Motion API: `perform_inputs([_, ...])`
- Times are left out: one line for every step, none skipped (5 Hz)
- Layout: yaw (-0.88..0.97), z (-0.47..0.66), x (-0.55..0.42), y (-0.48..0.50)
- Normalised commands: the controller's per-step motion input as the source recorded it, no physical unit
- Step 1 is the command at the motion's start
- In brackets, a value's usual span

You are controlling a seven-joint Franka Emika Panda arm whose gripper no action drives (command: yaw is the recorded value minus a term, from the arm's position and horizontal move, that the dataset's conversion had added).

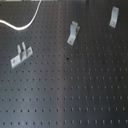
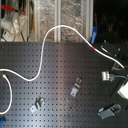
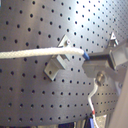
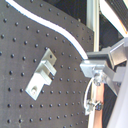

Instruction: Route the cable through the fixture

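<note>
The cable (image 2: 47, 37) is a long white cord that curves from the second exterior view's left, up over the board's back edge and down to the right. My gripper (image 3: 90, 56) is shut on its blue-tipped end and holds it well above the board, as the second wrist view (image 4: 85, 55) also shows. The cable (image 3: 35, 53) passes close beside a small metal bracket (image 3: 56, 64); I cannot tell which bracket this is. The fixture (image 1: 114, 16), a slim silvery strip, lies at the first exterior view's top right. My gripper is out of the first exterior view.
A black perforated board (image 1: 65, 95) carries everything. A two-pronged bracket (image 1: 20, 55) and a bent bracket (image 1: 73, 32) stand on it. Three brackets show in the second exterior view, the middle one (image 2: 76, 88). Clutter and foil panels (image 2: 45, 15) lie behind the board.
</note>
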Motion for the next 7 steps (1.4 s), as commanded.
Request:
perform_inputs([0.00,0.03,0.000,-0.001])
perform_inputs([0.00,0.00,-0.114,0.105])
perform_inputs([0.72,0.01,-0.148,0.324])
perform_inputs([0.88,0.07,-0.113,0.190])
perform_inputs([0.86,0.10,-0.132,0.220])
perform_inputs([0.83,0.10,-0.157,0.275])
perform_inputs([0.78,0.09,-0.194,0.364])
